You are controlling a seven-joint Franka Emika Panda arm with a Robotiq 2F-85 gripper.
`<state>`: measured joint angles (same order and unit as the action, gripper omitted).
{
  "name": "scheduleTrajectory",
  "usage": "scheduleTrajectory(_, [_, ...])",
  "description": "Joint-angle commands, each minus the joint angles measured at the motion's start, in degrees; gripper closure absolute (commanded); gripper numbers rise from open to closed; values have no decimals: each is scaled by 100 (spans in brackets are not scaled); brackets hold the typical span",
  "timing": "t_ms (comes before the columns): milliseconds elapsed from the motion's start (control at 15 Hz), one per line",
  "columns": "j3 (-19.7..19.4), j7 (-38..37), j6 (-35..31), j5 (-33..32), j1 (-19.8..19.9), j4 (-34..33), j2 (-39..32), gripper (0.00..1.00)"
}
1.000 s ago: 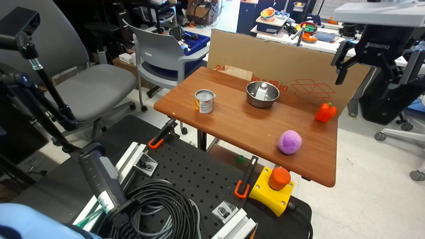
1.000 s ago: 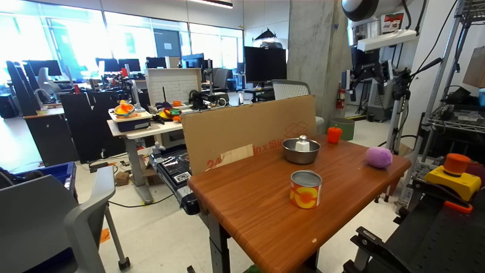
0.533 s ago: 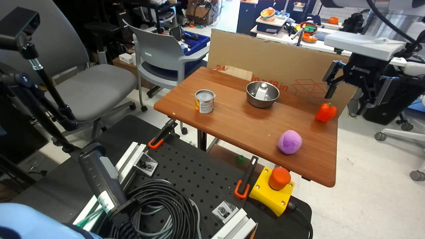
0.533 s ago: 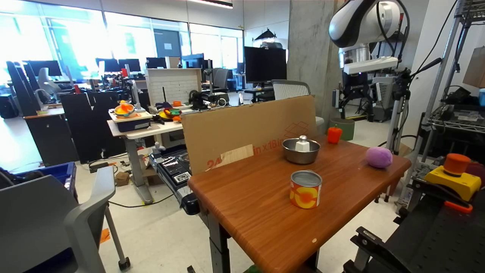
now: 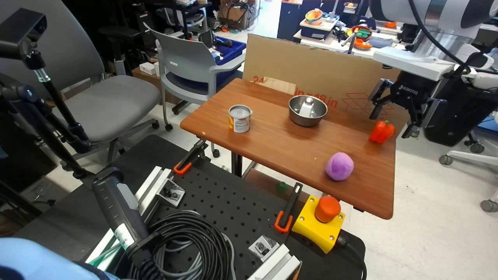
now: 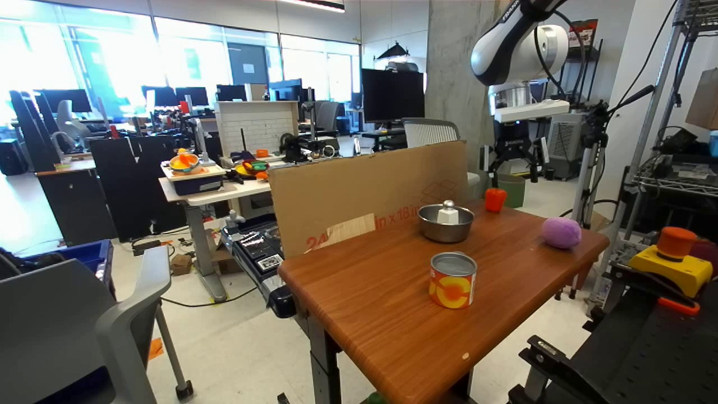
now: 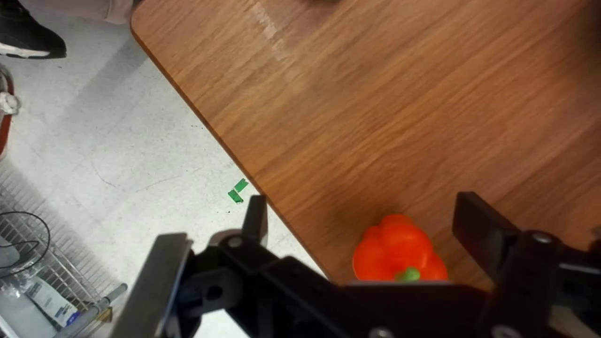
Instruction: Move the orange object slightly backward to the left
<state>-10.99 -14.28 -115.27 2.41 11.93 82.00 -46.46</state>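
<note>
Your gripper point(image 6: 514, 181) hangs spread and pinching nothing above one end of the table point(image 5: 272, 144); the orange pepper point(image 7: 396, 251) stands on the table, just inside its short edge. In the wrist view one finger point(image 7: 255, 218) shows against the floor point(image 7: 141, 150), past that edge, so an uncentred descent could strike the rim or nudge the pepper off. The cardboard point(image 6: 359, 182) along the table's long side could catch you too, and rounded skin may slip. You can read "ROBOTIQ" on the gripper, and red "24" and "in x 18 in" on the cardboard; print on the can point(image 5: 241, 124) is too small.
</note>
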Motion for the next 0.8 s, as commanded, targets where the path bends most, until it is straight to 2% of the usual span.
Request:
scheduleTrajectory(0, [127,509,275,-95,67,-686,-411,0])
scheduleTrajectory(533, [124,1209,-162,-509,5,-1176,-940,0])
scheduleTrajectory(600, [124,1245,-215,-542,8,-1230,-1011,11])
scheduleTrajectory(667, [122,1290,-258,-593,6,-1277,-1067,28])
scheduleTrajectory(733, [124,1336,-297,-634,7,-1307,-1107,35])
